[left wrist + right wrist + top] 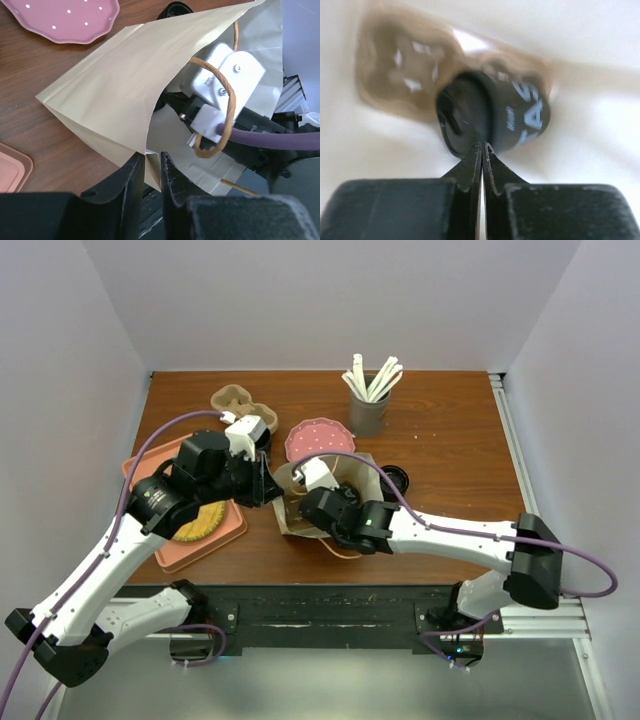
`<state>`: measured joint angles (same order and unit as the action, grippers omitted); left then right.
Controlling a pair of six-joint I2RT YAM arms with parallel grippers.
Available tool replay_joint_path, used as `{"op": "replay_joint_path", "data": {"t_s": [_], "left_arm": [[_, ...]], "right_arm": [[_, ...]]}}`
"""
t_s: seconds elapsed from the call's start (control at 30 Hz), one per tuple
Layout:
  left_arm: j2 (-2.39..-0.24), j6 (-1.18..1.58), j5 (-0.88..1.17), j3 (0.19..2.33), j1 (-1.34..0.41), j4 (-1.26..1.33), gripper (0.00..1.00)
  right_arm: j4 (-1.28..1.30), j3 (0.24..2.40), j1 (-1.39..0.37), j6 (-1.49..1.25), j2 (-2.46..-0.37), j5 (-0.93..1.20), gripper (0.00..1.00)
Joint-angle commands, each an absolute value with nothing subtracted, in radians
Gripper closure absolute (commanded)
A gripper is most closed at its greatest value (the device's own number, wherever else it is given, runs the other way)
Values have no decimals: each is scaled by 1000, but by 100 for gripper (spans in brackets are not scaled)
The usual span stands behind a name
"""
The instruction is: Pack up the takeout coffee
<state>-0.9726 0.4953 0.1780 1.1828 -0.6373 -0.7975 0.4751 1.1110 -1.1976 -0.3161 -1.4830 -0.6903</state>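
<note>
The coffee cup (492,120) is lying on its side deep inside the paper bag (110,90), which is resting near the table's centre.

Taking the bag as the dial, the orange tray (190,552) is sitting at nine o'clock. Your left gripper (151,159) is reaching across the tray to the bag's rim. Its fingers are standing slightly parted with the folded paper edge between them, apparently to hold the mouth open. You cannot tell whether they are bearing on the paper.

Your right gripper (482,148) is reaching in through the mouth with its fingers pressed together. The tips are meeting the cup's dark lidded end, which looks more like nudging than gripping.

The pink plate (318,438) is sitting at twelve o'clock, and a black lid (396,480) is lying at three o'clock.

Only the right wrist view is showing you the cup clearly, because from above the bag and arm are partly hiding it. Only the left wrist view is showing the twine handle (227,95) draping over the right arm's wrist. That could be snagging when you are pulling out.
</note>
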Motion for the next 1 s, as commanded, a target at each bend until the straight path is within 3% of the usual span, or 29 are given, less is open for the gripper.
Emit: {"op": "replay_joint_path", "data": {"t_s": [0.0, 0.17, 0.2, 0.3, 0.33, 0.6, 0.73, 0.97], "left_arm": [[-968, 469, 176, 1215, -638, -781, 75], [-966, 459, 182, 1193, -640, -778, 74], [-966, 459, 184, 1192, -638, -775, 74], [-971, 453, 196, 1193, -640, -767, 73], [-976, 440, 198, 1210, -640, -769, 69], [-1031, 298, 158, 1339, -640, -834, 42], [-1061, 164, 175, 1388, -638, -874, 40], [-1121, 5, 417, 1405, -640, -830, 39]], "right_arm": [[391, 1102, -1197, -287, -1367, -681, 100], [340, 1040, -1198, -278, -1287, -658, 100], [344, 1037, -1195, -285, -1289, -664, 85], [389, 1046, -1193, -328, -1310, -664, 71], [403, 1045, -1193, -330, -1316, -654, 69], [328, 951, -1195, -316, -1264, -566, 60], [302, 939, -1193, -302, -1255, -537, 60], [282, 933, -1193, -288, -1241, -541, 60]]}}
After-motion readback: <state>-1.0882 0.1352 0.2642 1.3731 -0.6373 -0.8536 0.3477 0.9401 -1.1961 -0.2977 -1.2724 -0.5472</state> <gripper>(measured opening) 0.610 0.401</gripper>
